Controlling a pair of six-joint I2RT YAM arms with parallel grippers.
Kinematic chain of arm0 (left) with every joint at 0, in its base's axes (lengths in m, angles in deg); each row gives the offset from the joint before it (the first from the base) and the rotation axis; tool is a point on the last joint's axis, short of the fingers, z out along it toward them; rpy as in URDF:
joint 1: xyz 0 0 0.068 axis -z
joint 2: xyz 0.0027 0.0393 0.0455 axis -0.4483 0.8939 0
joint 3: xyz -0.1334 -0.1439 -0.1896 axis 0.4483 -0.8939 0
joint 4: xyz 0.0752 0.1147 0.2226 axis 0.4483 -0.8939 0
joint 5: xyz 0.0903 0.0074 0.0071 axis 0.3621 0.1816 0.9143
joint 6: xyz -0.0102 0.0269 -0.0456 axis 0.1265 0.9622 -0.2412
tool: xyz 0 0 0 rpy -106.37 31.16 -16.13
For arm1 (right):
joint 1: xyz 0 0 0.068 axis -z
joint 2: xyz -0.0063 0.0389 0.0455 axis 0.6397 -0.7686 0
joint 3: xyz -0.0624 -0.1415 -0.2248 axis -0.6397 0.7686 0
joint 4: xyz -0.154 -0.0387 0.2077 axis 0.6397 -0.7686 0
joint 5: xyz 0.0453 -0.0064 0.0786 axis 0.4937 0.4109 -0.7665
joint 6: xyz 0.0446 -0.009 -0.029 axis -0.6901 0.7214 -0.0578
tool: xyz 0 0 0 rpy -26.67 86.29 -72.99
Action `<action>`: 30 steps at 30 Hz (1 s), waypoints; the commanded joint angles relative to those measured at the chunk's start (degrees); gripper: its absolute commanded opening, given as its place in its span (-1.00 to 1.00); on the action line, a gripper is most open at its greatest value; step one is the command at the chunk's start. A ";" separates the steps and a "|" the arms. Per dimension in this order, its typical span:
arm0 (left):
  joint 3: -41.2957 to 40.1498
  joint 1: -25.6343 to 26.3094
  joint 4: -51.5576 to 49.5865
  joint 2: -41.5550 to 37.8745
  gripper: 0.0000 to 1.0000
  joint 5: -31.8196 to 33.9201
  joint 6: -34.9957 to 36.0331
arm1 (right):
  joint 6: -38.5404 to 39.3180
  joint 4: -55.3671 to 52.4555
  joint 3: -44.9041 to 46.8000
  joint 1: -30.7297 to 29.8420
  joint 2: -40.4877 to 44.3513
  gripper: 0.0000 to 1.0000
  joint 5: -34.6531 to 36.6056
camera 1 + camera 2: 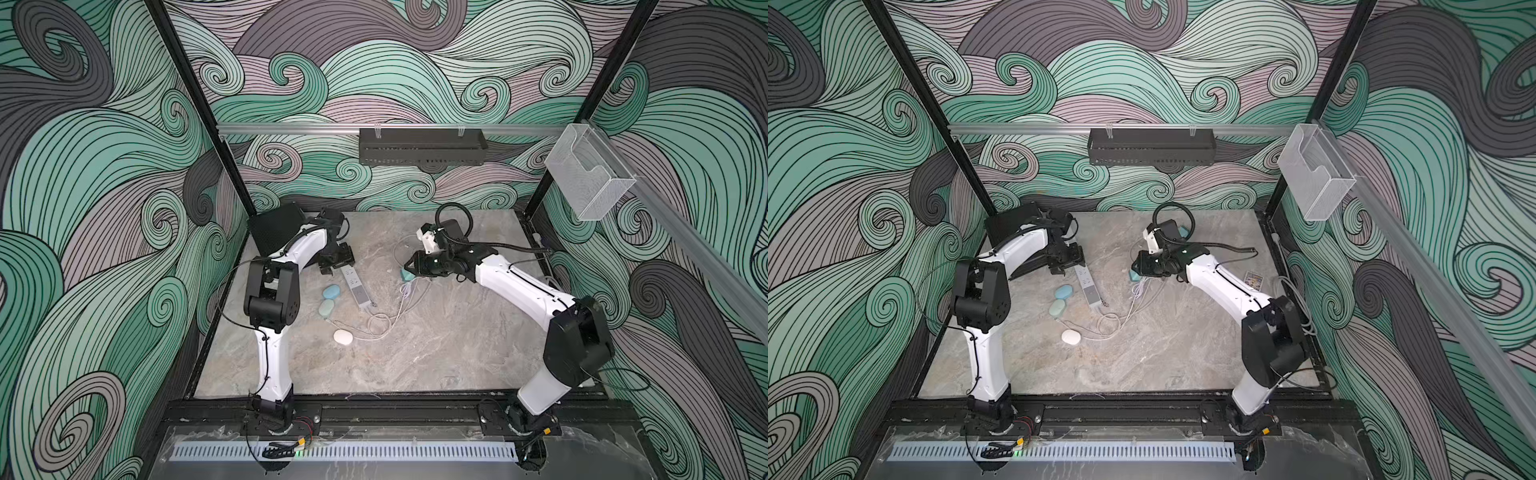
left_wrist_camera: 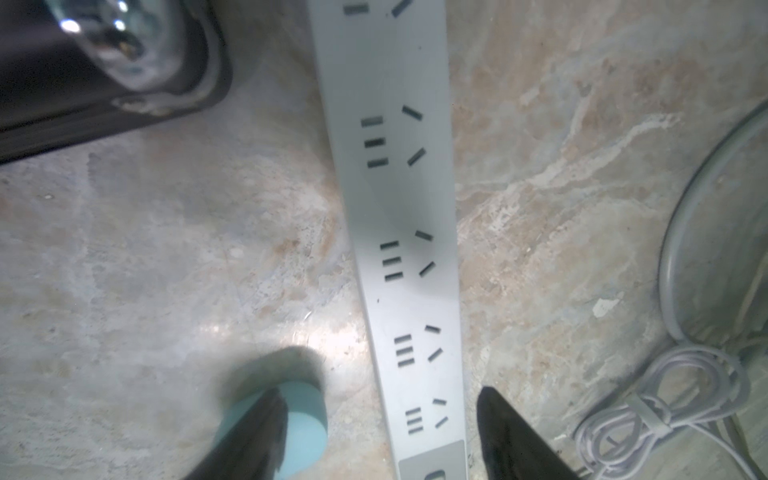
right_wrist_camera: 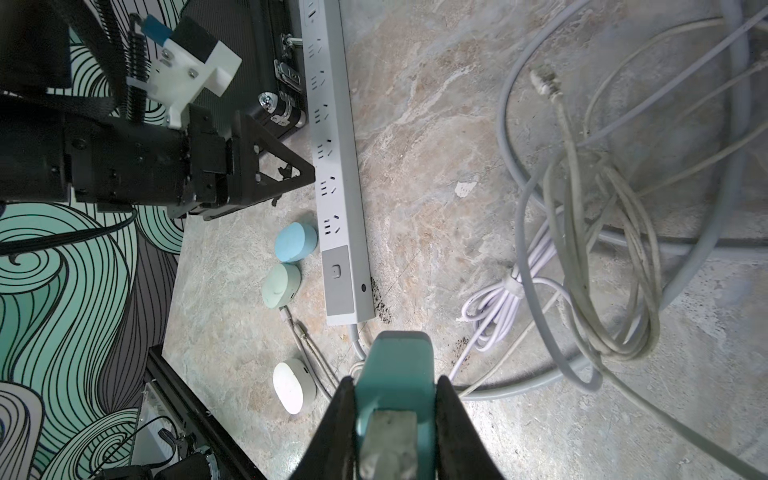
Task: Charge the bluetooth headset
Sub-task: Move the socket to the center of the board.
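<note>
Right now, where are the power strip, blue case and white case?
power strip (image 3: 332, 168), right wrist view, top face between sockets.
blue case (image 3: 296, 242), right wrist view, lid middle.
white case (image 3: 293, 386), right wrist view, top middle.

Pwr strip (image 1: 356, 286) w/ 3 earbud cases (image 1: 326, 308) just left, cable coil (image 1: 377, 323) front-right, hard case (image 1: 276, 228) behind.

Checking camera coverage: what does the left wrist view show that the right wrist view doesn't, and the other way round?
Left wrist only: the power strip seen between the left hand's open fingers.
Right wrist only: the right hand shut on a teal charger, plus the green case and the white case.
Both: power strip, blue case, black box, coiled lilac cable.
</note>
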 commanded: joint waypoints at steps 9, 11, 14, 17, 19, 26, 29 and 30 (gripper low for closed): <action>4.74 0.26 1.11 6.50 0.31 1.28 -1.63 | -0.17 2.01 0.53 1.46 2.48 -0.75 -2.78; 4.64 0.69 1.94 6.53 0.32 1.25 -1.49 | -0.08 1.99 0.58 1.62 2.66 -0.75 -3.05; 5.41 1.05 1.17 7.54 0.32 1.72 -1.40 | -0.27 1.97 0.75 1.81 2.91 -0.75 -3.45; 5.44 1.50 0.93 8.49 0.31 2.48 -1.28 | -0.33 2.00 0.75 1.99 3.43 -0.75 -3.66; 5.52 1.80 0.93 9.38 0.28 2.10 -1.28 | -0.32 2.01 0.84 2.14 3.66 -0.75 -3.75; 4.80 3.98 1.72 8.87 -0.23 0.81 -1.24 | 0.34 1.95 2.43 2.78 5.10 -0.77 -3.45; 3.30 5.89 2.60 7.27 -0.51 -0.64 -2.21 | 0.92 1.94 3.61 3.19 6.33 -0.78 -2.80; 2.62 6.83 3.04 6.71 -0.56 -0.67 -2.65 | 1.22 1.98 4.06 3.38 6.79 -0.78 -2.57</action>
